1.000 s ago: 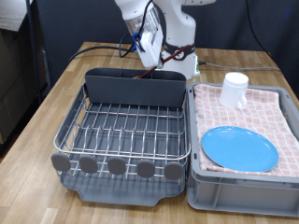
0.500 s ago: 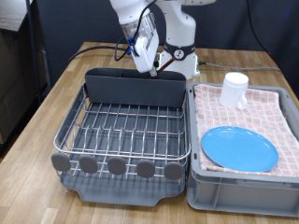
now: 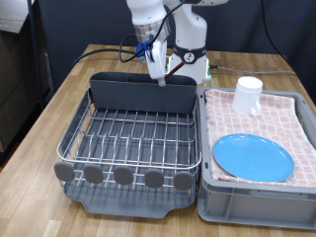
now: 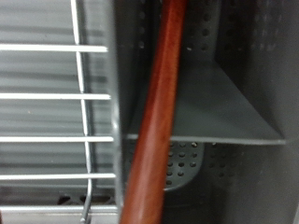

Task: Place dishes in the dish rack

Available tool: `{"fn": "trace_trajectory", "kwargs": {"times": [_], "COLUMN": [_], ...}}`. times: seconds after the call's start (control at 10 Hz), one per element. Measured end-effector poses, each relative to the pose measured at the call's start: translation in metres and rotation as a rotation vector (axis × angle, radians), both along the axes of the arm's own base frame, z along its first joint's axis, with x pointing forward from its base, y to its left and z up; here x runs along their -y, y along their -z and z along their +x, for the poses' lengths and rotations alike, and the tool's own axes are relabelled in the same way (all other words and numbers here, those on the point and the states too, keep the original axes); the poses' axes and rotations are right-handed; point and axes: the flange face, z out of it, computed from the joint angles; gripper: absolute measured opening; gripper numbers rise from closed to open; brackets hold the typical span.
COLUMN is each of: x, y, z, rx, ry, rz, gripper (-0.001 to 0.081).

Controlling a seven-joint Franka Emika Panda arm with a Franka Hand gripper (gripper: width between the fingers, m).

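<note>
My gripper (image 3: 160, 71) hangs upright over the grey cutlery caddy (image 3: 143, 94) at the far end of the dish rack (image 3: 128, 138). It is open and has let go of the reddish-brown wooden spoon (image 4: 159, 112). In the wrist view the spoon's handle runs from the hand down into the caddy (image 4: 224, 121), beside the rack's wires (image 4: 79, 93). My fingers do not show in the wrist view. The blue plate (image 3: 253, 156) and the white cup (image 3: 248, 95) lie on the pink checked cloth at the exterior view's right.
The grey crate (image 3: 212, 193) with the cloth stands tight against the rack's right side. Round grey discs (image 3: 122, 175) line the rack's near edge. Both stand on a wooden table (image 3: 59, 99). Cables hang behind the arm.
My gripper has moved down a little toward the caddy and turned from tilted to upright, its fingers shifting slightly to the exterior view's left. The plate and the cup have not moved.
</note>
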Motion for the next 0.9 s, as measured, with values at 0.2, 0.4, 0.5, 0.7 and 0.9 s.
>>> {"fn": "trace_trajectory", "kwargs": {"times": [0.2,0.4,0.5,0.7,0.9], "x": [-0.011,-0.022,-0.025,-0.029,-0.032], "y": [-0.009,-0.022,-0.029,-0.045,-0.064], "z": [0.008,0.014,0.015,0.017,0.018], "rx": [-0.005,0.010,0.016,0.019,0.012], "ry": [0.007,0.024,0.024,0.021,0.013], "rz": [-0.100,-0.151,-0.154,-0.155,-0.164], "gripper": [0.0797,0.0803,0.0803,0.0803,0.0803]}}
